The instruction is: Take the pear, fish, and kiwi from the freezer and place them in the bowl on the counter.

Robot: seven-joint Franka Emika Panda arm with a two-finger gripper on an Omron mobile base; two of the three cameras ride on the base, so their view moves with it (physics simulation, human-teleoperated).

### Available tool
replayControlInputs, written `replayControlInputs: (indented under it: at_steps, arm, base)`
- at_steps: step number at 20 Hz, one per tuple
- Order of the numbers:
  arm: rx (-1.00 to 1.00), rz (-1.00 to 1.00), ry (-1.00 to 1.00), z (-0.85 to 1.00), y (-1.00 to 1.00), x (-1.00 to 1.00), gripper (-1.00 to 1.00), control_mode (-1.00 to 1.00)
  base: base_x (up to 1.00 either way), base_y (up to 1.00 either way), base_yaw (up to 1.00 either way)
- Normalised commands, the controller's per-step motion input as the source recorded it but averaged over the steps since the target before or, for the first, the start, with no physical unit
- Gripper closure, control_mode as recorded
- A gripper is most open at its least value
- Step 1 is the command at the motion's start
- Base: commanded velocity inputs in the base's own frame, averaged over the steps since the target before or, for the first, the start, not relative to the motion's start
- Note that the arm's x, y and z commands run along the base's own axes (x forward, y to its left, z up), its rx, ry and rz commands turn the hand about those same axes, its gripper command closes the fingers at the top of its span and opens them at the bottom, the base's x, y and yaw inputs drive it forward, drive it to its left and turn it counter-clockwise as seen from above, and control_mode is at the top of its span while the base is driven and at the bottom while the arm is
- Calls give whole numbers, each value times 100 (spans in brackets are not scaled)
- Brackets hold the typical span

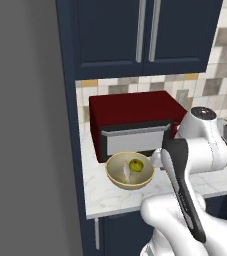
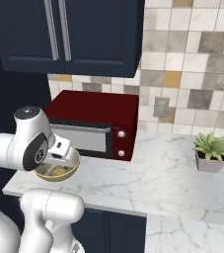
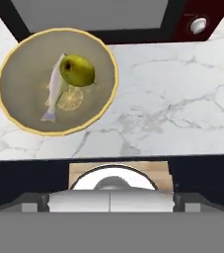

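My hand is closed and empty above the surface (image 3: 172,89). The bowl (image 3: 15,118) sits near its front edge, just before the red microwave (image 1: 130,112); the pear (image 3: 77,70) and fish (image 3: 55,88) lie inside, touching. I judge the kiwi comes next, so I should lift straight clear, keep off the rim, and swing toward the freezer without clipping the microwave. My fingertips show at the bottom of the hand camera, and the pale round patch under the fish is hard to identify.
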Motion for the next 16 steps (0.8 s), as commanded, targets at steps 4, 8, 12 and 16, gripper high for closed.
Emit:
replayControlInputs:
  at_steps: [4, 8, 12, 16]
  arm:
    - [0, -9, -3, 96, -14, -49, -100, -100]
    - [-3, 1, -3, 98, 0, -63, -100, -100]
    - [-8, 0, -1, 88, 0, -84, -100, -100]
    - [-6, 0, -10, 79, -4, -81, -100, -100]
  base:
    - [0, 0, 0]
    - [0, 0, 0]
    - [0, 0, 0]
    - [0, 0, 0]
